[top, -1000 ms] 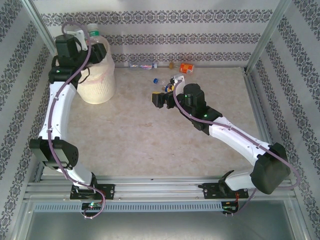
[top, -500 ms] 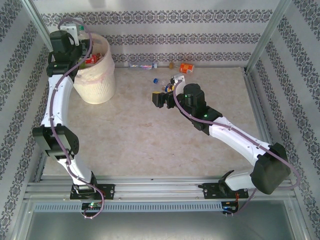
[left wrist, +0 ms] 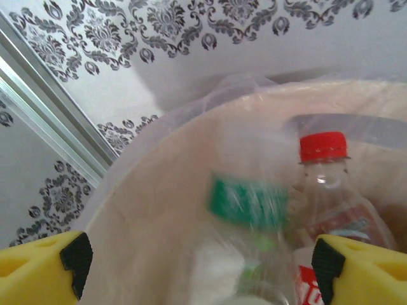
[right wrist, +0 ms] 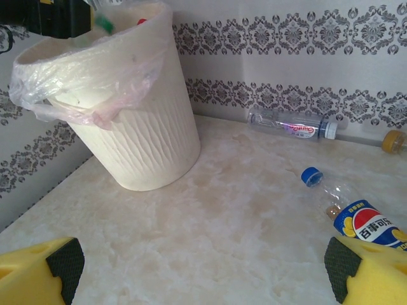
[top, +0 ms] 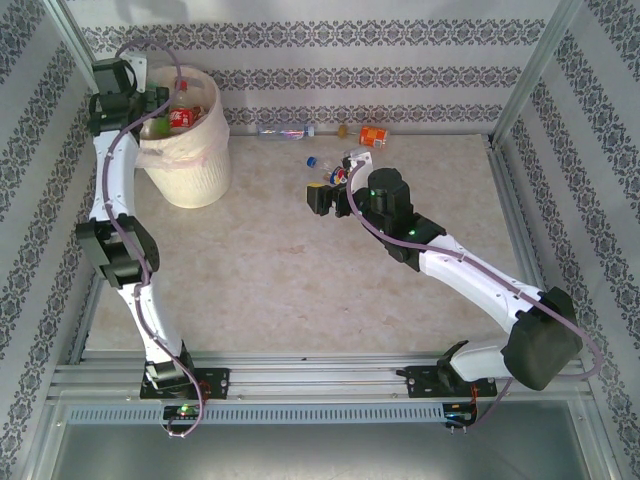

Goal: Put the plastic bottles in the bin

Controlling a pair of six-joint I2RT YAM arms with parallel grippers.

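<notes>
Plastic bottles (left wrist: 323, 190) inside the bin (top: 192, 180), your left gripper (left wrist: 197, 257) above the bin, jaws wide, your right gripper (right wrist: 203, 262) well right of the bin, jaws wide

Down in the bin (left wrist: 159, 190), the green-labelled bottle (left wrist: 251, 203) is smeared to a blur, so its shape can't be read. The red-capped bottle (left wrist: 324, 184) beside it runs off the bottom edge, partly behind a finger (left wrist: 365, 270) of the left gripper (left wrist: 200, 262).

By the right gripper (right wrist: 200, 264), the blue-labelled bottle (right wrist: 364, 225) is half covered. An orange cap (right wrist: 394, 141) is cut off at the right edge. From above, the litter (top: 347, 160) on the tabletop (top: 280, 280) is small but can be told apart.
</notes>
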